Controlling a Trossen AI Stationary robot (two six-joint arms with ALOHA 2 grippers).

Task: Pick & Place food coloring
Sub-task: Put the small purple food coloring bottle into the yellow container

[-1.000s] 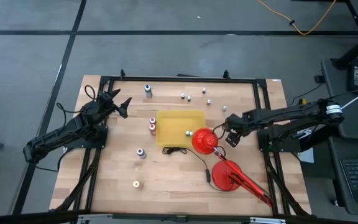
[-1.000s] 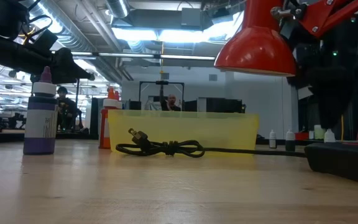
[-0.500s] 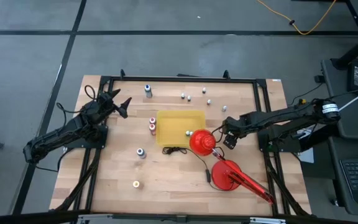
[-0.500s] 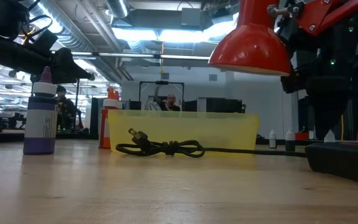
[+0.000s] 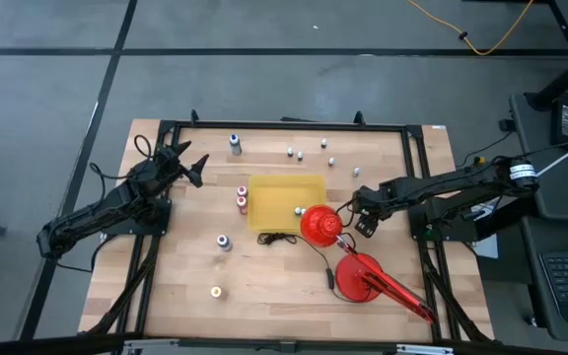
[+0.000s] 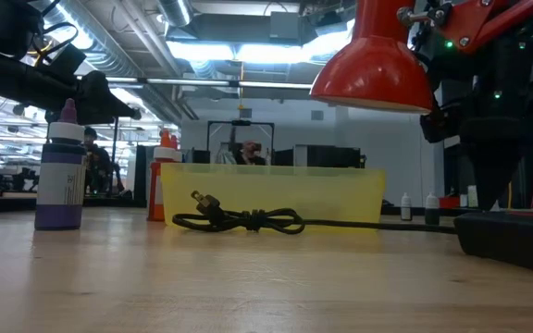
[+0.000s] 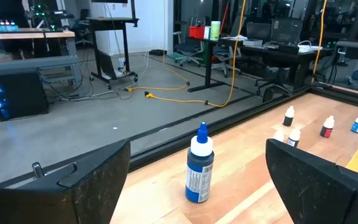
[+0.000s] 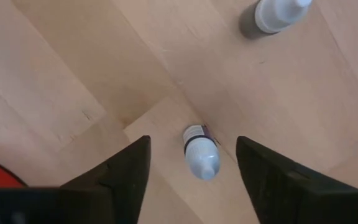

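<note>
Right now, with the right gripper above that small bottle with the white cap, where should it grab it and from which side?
Take the small bottle around its body below the cap, coming straight down. It stands upright between the open fingers of the right gripper, and another bottle stands apart, so a top-down pinch looks clear.

Left arm folded along the table's left side, its left gripper [image 5: 193, 166] raised and pointing toward the far edge, fingers [image 7: 73, 180] spread wide with nothing between them. Right arm stretched in from the right edge toward the table's middle, wrist bent downward. Right gripper [image 5: 361, 215] aimed straight at the tabletop, fingers [image 8: 126, 168] parted and apart from anything.
</note>
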